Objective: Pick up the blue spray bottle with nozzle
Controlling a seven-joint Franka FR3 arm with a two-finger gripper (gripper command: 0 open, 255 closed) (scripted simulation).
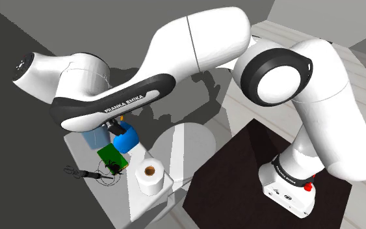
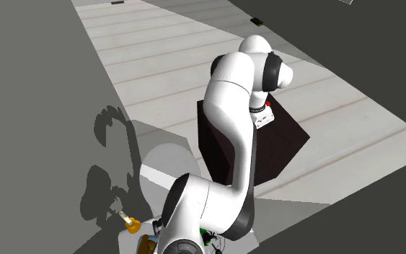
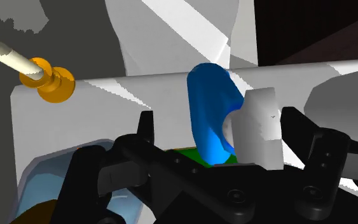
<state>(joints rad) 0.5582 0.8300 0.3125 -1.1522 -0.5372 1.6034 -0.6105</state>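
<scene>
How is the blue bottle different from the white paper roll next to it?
The spray bottle is blue; the paper roll is white with a brown core. The spray bottle is partly hidden under the arm; the paper roll stands upright in the open, near the edge of the table. Both look rounded.

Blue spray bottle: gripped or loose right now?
Loose. In the wrist view the blue spray bottle sits between the hand's open fingers, with a gap to one finger.

blue spray bottle under arm | white roll near (upright)
</scene>
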